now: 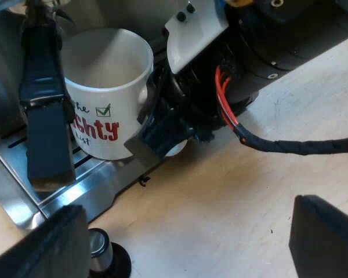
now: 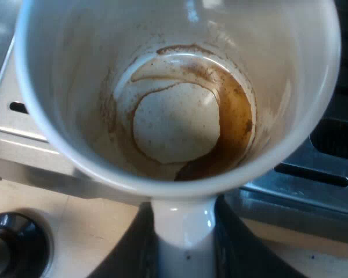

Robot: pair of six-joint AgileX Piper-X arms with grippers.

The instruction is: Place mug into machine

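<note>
The right gripper (image 2: 183,258) had its jaws clenched on the handle (image 2: 182,223) of the white mug (image 1: 107,87). The left gripper (image 1: 180,223) had its jaws released, spread wide above the wooden surface (image 1: 232,191) just off the espresso machine (image 1: 11,191). The mug stood upright on the machine's metal drip tray (image 1: 90,182), long axis vertical and mouth upward, with the handle pointing away from the machine. The legible print was red "ghty" under a green ticked box. Brown coffee residue ringed the mug's floor.
</note>
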